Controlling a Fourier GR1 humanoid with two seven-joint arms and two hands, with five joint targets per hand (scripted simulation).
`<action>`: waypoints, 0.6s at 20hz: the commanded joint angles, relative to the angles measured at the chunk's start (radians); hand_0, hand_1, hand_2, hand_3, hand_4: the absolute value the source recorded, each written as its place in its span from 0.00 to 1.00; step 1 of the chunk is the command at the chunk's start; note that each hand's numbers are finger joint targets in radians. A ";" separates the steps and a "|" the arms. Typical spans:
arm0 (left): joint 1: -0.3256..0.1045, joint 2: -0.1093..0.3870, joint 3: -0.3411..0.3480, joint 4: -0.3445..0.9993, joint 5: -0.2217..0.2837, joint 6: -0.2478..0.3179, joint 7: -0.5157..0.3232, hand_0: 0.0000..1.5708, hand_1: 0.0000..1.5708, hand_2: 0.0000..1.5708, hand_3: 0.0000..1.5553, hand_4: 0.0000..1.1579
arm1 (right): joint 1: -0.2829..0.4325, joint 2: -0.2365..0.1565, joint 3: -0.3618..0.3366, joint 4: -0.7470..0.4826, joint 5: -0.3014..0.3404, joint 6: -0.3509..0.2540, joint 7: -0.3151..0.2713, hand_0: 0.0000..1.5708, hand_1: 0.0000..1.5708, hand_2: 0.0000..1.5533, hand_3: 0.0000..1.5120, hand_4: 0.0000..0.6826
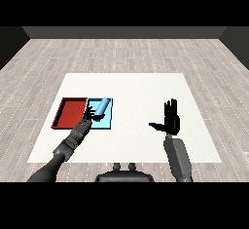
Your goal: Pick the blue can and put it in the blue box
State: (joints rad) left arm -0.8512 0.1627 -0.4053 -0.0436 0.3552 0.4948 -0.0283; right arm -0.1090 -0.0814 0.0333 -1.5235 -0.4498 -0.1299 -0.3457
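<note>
Left of centre: blue cylindrical can lies tilted in light blue tray; left hand apparently curled round it. Right hand spread open, centre-right.

Even, diffuse light falls across my white table, the brightest surface in view, with no glare or hot spots on it. The pale wooden floor around it is lit just as flatly and darkens only slightly toward the far wall, a dim grey band. No cast shadows are visible beneath my left hand or my right hand; both read as near-solid black shapes with little surface detail. The red tray and the light blue tray show flat, saturated colour. Straight edges hold true to the corners, without visible distortion.
</note>
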 commanded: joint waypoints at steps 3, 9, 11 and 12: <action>0.012 -0.004 0.008 0.042 -0.028 -0.006 -0.011 0.00 0.00 0.00 0.00 0.00 | 0.008 0.017 -0.002 -0.015 -0.018 0.028 -0.010 0.00 0.00 0.00 0.00 0.00; -0.002 0.027 0.090 -0.092 0.037 0.061 -0.185 0.00 0.00 0.00 0.00 0.00 | -0.034 0.004 -0.013 0.026 0.007 0.007 0.006 0.00 0.00 0.00 0.00 0.00; 0.005 0.039 0.105 -0.137 0.042 0.054 -0.293 0.00 0.00 0.00 0.00 0.00 | -0.035 -0.009 0.014 0.001 0.029 0.010 0.028 0.00 0.00 0.00 0.00 0.00; 0.042 0.037 0.121 -0.144 0.050 0.042 -0.323 0.00 0.00 0.00 0.00 0.00 | -0.017 -0.033 0.006 -0.059 0.006 0.037 0.051 0.00 0.00 0.00 0.00 0.00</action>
